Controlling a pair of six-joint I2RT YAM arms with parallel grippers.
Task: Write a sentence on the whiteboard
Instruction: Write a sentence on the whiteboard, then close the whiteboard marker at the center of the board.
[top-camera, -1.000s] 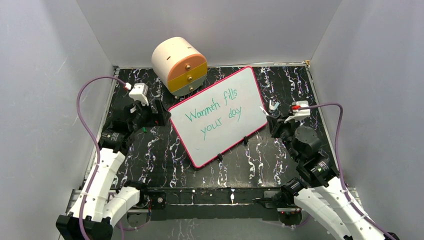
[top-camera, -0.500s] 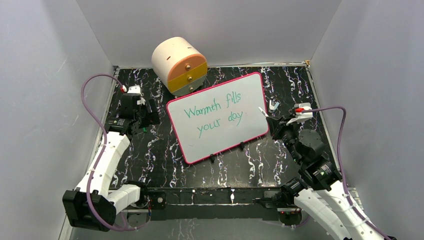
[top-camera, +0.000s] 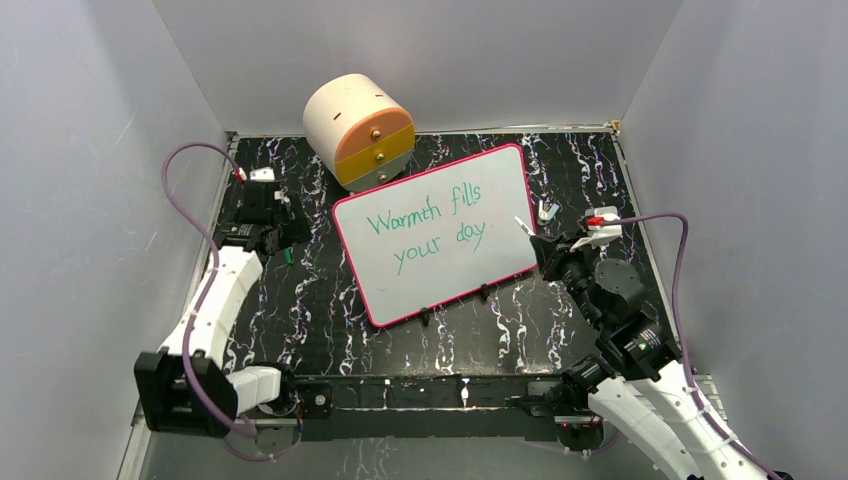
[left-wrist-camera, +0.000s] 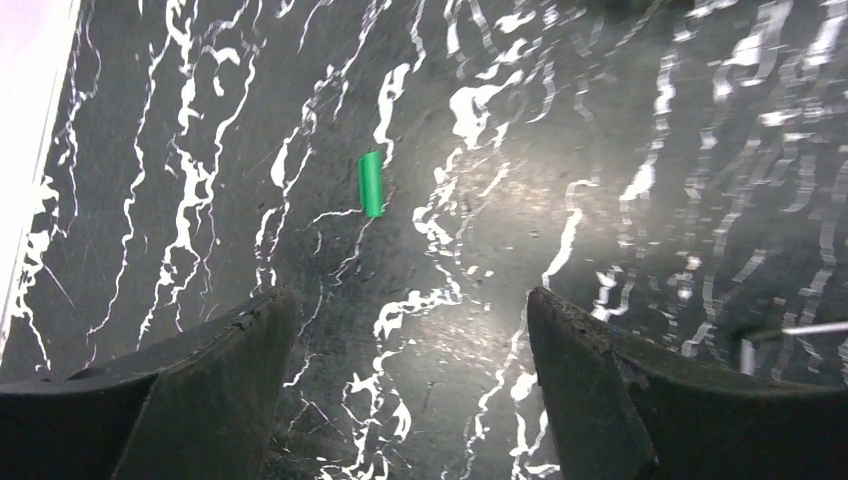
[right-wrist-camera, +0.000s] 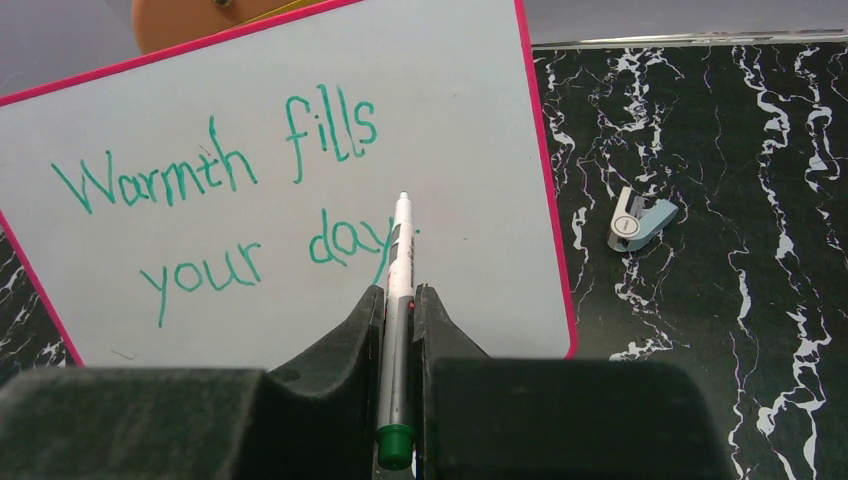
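Sentence written; marker tip beside the last word.

The sentence (top-camera: 428, 228), "Warmth fills your day" in 2 green lines, is on the whiteboard (top-camera: 400, 295), which stands propped up and skewed mid-table (top-camera: 320, 300), nearer the far edge. The right gripper (right-wrist-camera: 399, 295) is clamped on the marker (right-wrist-camera: 403, 225), whose tip is just past "day"; I cannot tell whether it touches the board. The left gripper (left-wrist-camera: 405, 300) hangs with its fingers wide apart and empty, above the green cap (left-wrist-camera: 371, 183) near the left edge. The writing looks finished. Lift the tip straight away from the board so it leaves no stray stroke, then grip the cap squarely across its width.
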